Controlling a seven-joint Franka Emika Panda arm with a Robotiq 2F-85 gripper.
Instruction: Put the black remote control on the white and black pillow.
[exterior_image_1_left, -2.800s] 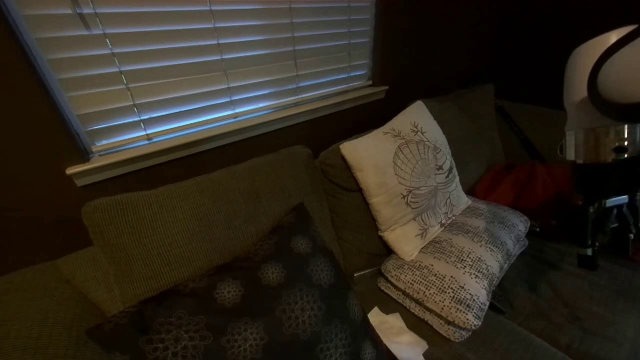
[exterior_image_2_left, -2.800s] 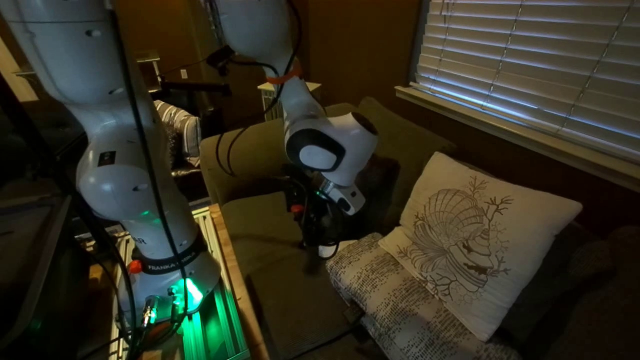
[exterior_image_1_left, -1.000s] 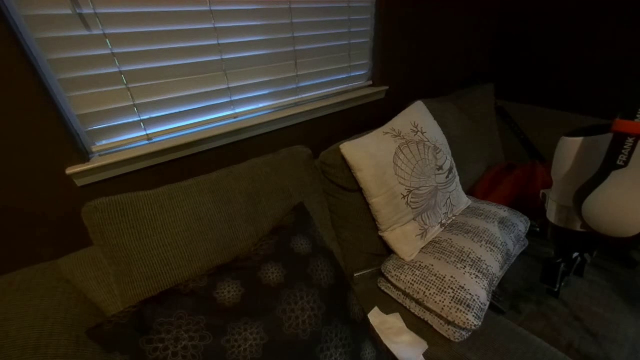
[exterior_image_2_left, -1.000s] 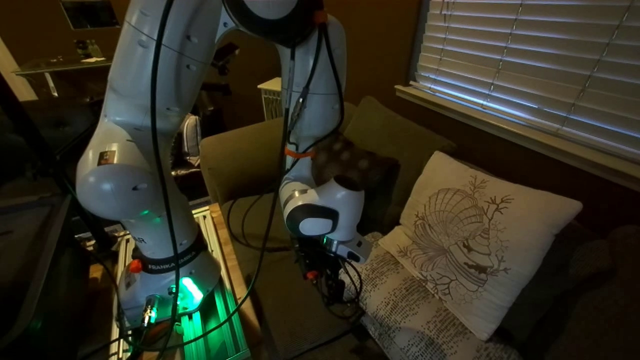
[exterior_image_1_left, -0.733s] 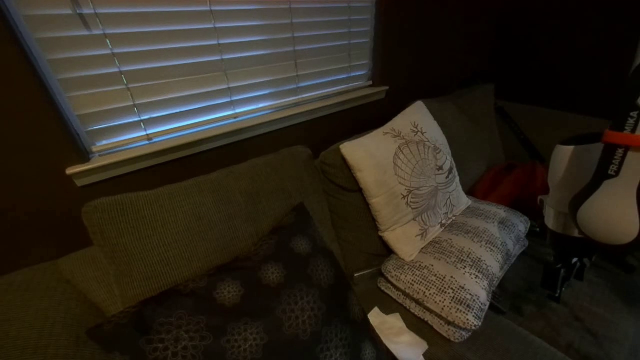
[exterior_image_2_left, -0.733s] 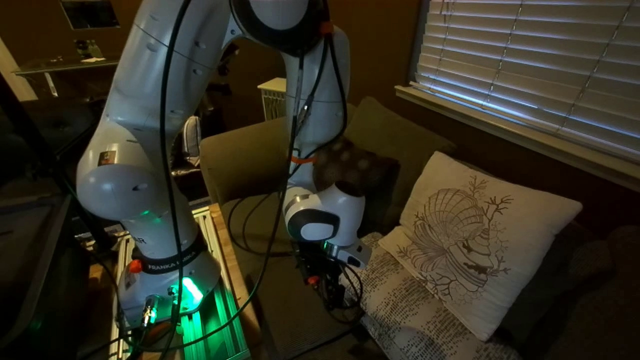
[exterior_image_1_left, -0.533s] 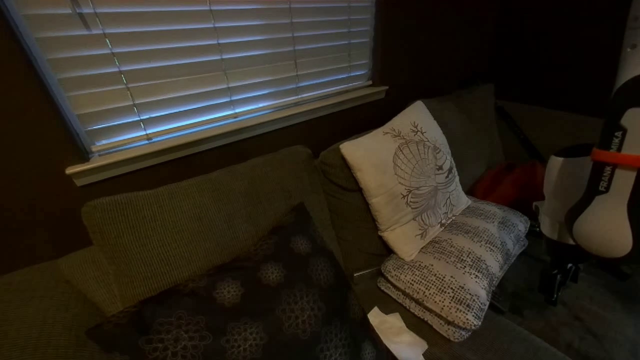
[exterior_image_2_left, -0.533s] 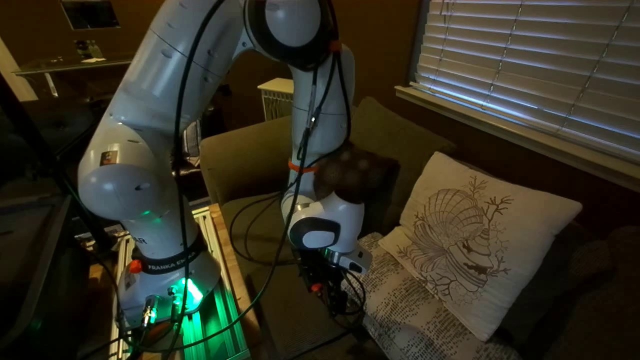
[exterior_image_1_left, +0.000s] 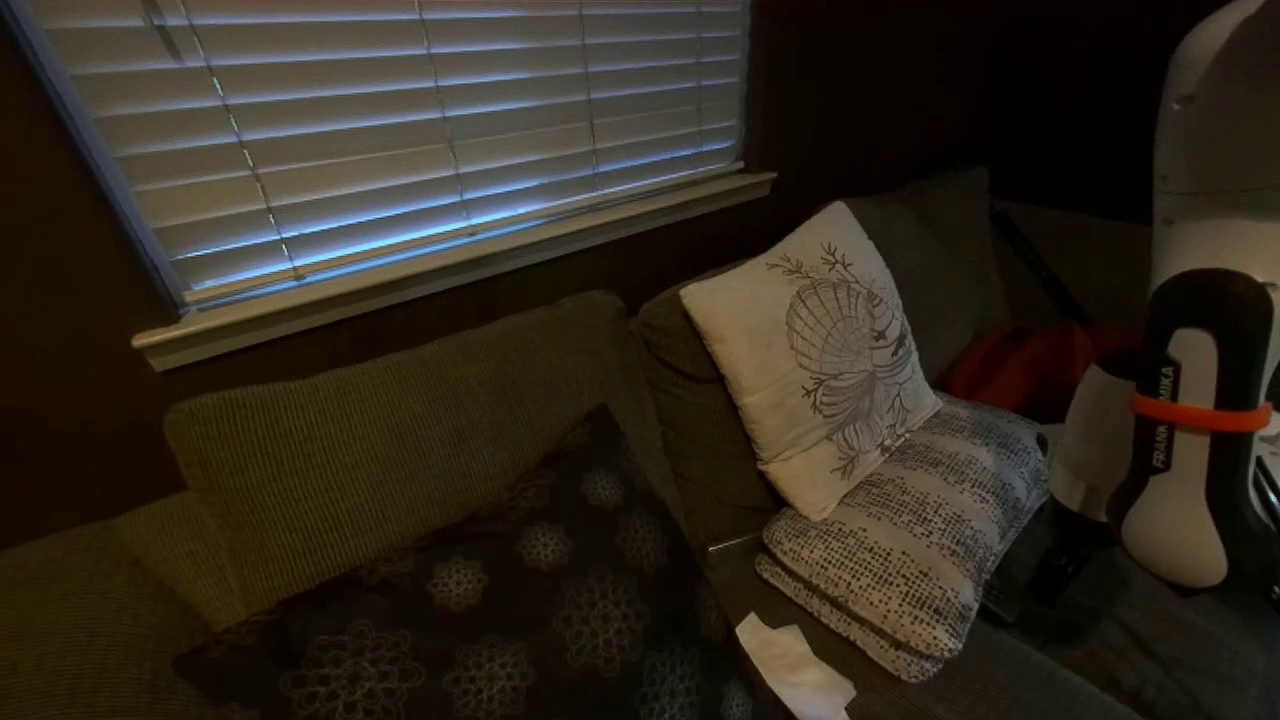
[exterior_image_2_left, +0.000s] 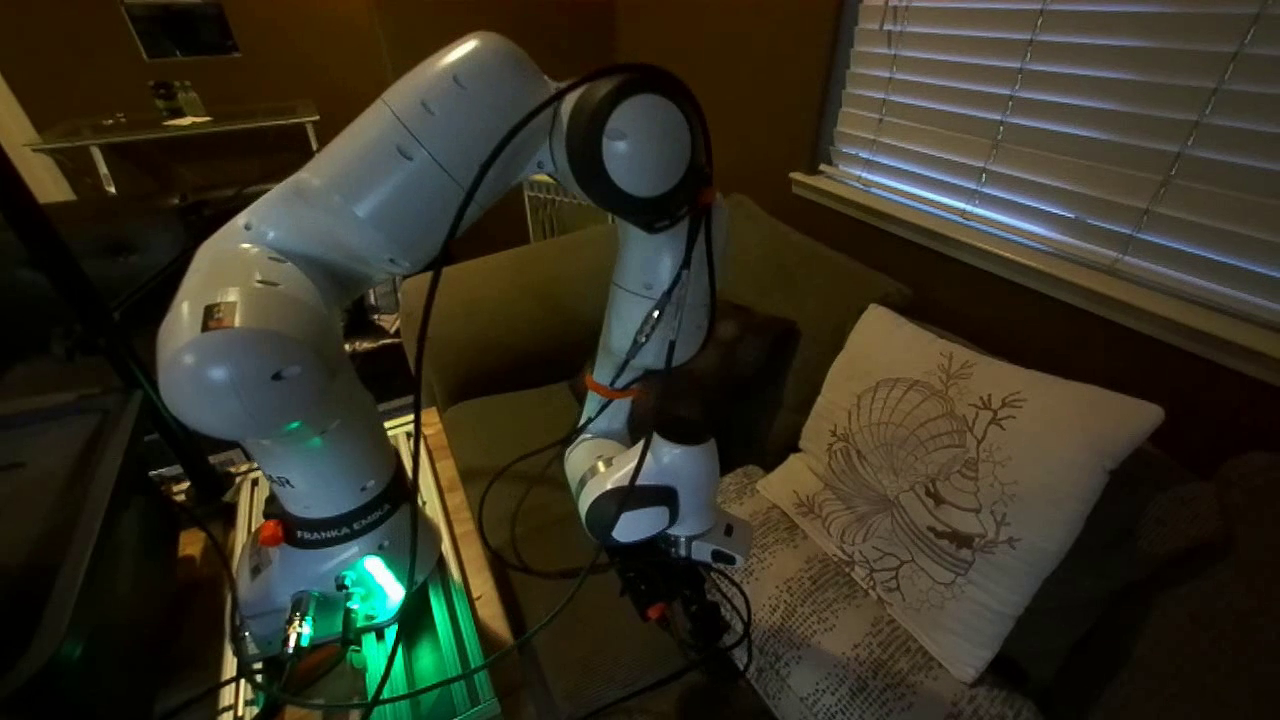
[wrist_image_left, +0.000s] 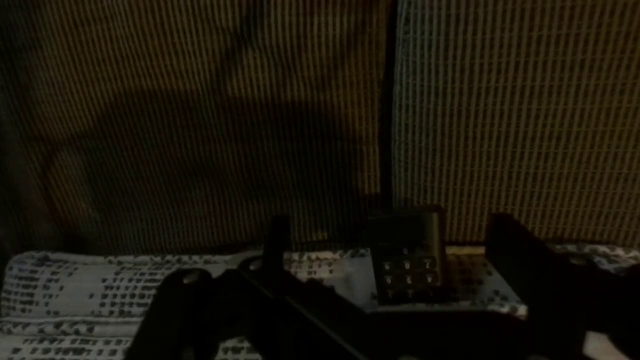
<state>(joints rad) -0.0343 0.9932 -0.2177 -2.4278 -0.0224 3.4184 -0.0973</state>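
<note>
The black remote control (wrist_image_left: 406, 270) shows its number keys in the wrist view, where they stand upside down. It lies between my two finger tips with a gap on each side. Its lower part overlaps the speckled white and black pillow (wrist_image_left: 120, 295); whether it touches the pillow I cannot tell. My gripper (wrist_image_left: 389, 225) is open and empty. In both exterior views the gripper (exterior_image_1_left: 1060, 570) (exterior_image_2_left: 705, 620) is low over the sofa seat, beside the edge of the speckled pillow (exterior_image_1_left: 920, 530) (exterior_image_2_left: 810, 610). I cannot make out the remote in the exterior views.
A cream pillow with a shell motif (exterior_image_1_left: 845, 350) leans on the speckled pillow. A dark pillow with pale circles (exterior_image_1_left: 540, 600) and a white paper (exterior_image_1_left: 795, 665) lie on the sofa. Sofa fabric (wrist_image_left: 515, 125) fills the wrist view's upper part. A black cable (exterior_image_2_left: 650, 685) hangs near the gripper.
The arm has reached out and lowered. The gripper has moved down and closer to the speckled pillow's edge. The pillows and paper have not moved.
</note>
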